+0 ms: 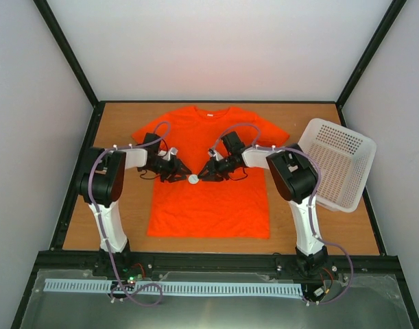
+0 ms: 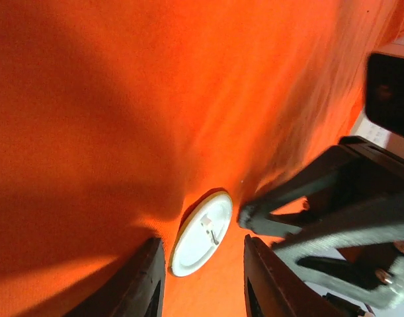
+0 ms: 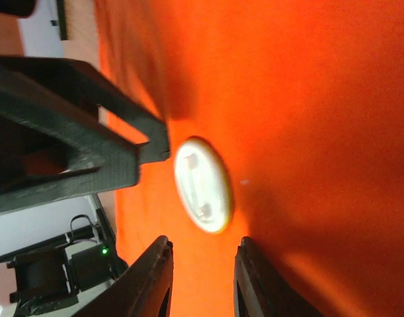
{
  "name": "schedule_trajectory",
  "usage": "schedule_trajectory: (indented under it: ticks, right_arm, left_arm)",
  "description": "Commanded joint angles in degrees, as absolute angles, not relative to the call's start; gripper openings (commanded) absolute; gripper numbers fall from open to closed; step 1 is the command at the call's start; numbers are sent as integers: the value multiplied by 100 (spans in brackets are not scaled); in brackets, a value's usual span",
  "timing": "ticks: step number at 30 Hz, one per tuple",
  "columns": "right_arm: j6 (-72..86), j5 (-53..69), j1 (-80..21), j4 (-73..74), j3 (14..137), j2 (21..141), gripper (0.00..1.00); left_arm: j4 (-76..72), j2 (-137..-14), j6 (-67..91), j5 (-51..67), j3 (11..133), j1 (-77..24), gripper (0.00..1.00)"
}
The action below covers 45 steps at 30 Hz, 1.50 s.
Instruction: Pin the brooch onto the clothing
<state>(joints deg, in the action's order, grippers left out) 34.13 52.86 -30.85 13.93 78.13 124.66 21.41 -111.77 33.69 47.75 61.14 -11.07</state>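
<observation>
Top view: the brooch [image 1: 193, 179] is placed mid-chest on the clothing [image 1: 209, 212], with the left gripper [image 1: 182, 175] at its 9 o'clock and the right gripper [image 1: 204, 175] at its 3 o'clock.

Left wrist: the fingers [image 2: 145, 287] are parted and nothing is clamped.

Right wrist: the fingers [image 3: 155, 277] are likewise parted. Whether the brooch is fastened cannot be told.

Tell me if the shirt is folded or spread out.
Spread out: the shirt lies flat on the table, both sleeves out to the sides, collar at the far end.
</observation>
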Motion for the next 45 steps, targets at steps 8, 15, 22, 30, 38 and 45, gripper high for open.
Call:
schedule_trajectory:
  ticks: [8, 15, 22, 30, 38, 45]
  right_arm:
    - [3776, 5158, -3122, 1520, 8226, 13109, 22]
    - [3918, 5178, -3144, 1417, 8228, 13162, 19]
    - [4094, 5430, -3146, 936, 8068, 13128, 13]
    - [4254, 5545, -3137, 573, 8124, 12956, 4]
    - [4089, 5502, -3034, 589, 7906, 12423, 3]
    - [3777, 5885, -2686, -46, 6886, 11227, 3]
  left_arm:
    - [2049, -11436, 3171, 4945, 6186, -1153, 31]
    - [2306, -11185, 3107, 4937, 6304, -1151, 31]
    - [2136, -11214, 3154, 5143, 6100, -1155, 31]
    - [2137, -11143, 3150, 5055, 6062, -1160, 31]
    - [2372, -10609, 2921, 4562, 5983, -1151, 47]
    - [2270, -9327, 2763, 4422, 5822, -1151, 68]
